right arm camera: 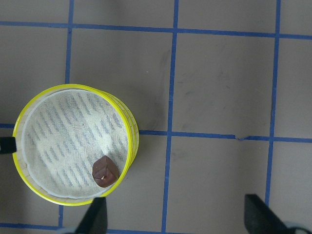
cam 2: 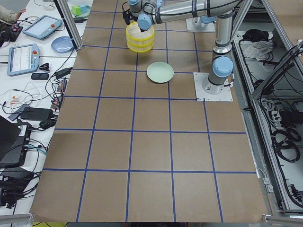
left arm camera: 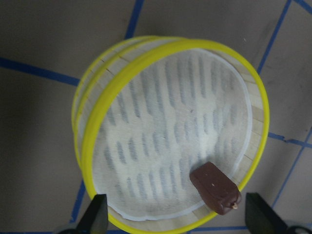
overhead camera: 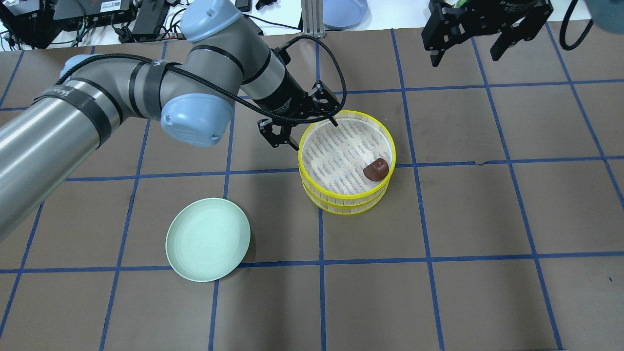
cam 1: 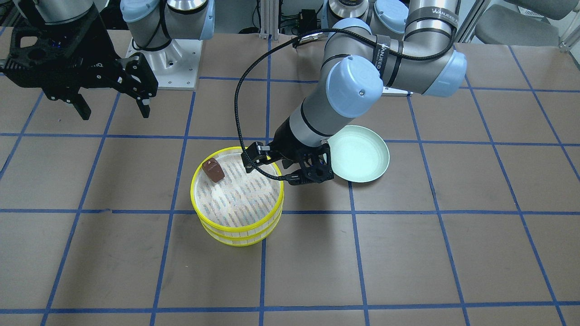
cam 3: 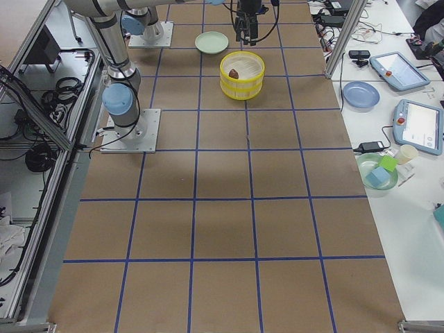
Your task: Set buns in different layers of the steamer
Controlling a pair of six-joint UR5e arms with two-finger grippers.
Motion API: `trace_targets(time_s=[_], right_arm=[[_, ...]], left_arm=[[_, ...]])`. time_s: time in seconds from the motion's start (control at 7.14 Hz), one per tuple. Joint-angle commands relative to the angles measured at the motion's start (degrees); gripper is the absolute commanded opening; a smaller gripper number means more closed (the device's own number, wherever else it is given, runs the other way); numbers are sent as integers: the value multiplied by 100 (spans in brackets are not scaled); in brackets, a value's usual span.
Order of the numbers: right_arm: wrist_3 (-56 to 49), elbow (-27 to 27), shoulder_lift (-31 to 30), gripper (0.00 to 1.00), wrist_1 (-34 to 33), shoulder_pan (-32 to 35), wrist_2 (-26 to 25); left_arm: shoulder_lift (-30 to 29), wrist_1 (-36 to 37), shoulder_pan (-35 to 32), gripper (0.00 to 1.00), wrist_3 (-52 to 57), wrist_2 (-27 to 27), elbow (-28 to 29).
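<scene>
Steamer [overhead camera: 347,198] of two stacked trays sits mid-table. The brown bun [overhead camera: 376,169] lies in the top tray, close to its rim. Across from the bun, the left gripper [overhead camera: 313,132] hangs at the rim, jaws apart, holding nothing, blocking a bit of it. The right gripper [overhead camera: 465,56] is well apart, spread, bare. A green plate [overhead camera: 208,239] sits near.

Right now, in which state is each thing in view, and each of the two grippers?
steamer: two trays stacked, upright, no lid.
brown bun: lying in the top tray, near its rim.
white bun: not visible in any view.
plate: empty, apart from the steamer.
left gripper: open, at the steamer's rim, holding nothing.
right gripper: open, raised, away from the steamer, holding nothing.
</scene>
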Motion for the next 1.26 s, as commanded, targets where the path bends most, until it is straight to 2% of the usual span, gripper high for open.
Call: trace_targets(time_s=[0.0, 0.14, 0.42, 0.7, 1.12], right_arm=[[-3, 1, -9, 100, 12, 5, -71], [-3, 1, -9, 100, 21, 5, -80], [-3, 71, -44, 100, -5, 5, -80], [-3, 106, -53, 100, -6, 5, -80], [-3, 124, -79, 100, -6, 5, -80]], left_arm=[[491, -383, 631, 100, 1006, 677, 18], [824, -655, 878, 100, 1767, 925, 62], [1369, -1532, 1205, 100, 2947, 1967, 272], [1766, -1703, 1232, 100, 3013, 2410, 273], [2066, -1694, 1197, 100, 3013, 2527, 211]])
